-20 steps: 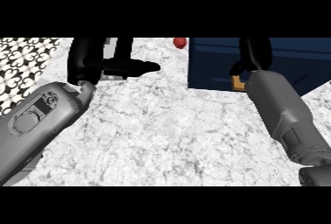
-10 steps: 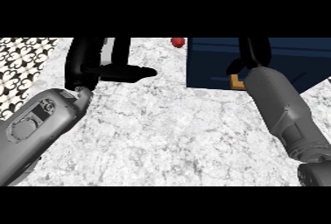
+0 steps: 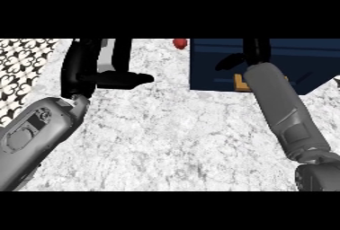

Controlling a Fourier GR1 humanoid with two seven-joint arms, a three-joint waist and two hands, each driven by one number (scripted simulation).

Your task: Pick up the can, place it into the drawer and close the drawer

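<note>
Although only a sliver of the yellow handle (image 3: 241,82) shows, it sits on the front of the dark blue drawer (image 3: 266,63), just beside the right forearm. The can is judged light, stiff and smooth, best held around its side wall. The right hand (image 3: 249,54) reaches over the drawer; whether its fingers curl or spread cannot be told. The left hand (image 3: 109,76) rests with fingers relaxed over the marbled worktop (image 3: 179,134), near a small red thing (image 3: 180,43).
</note>
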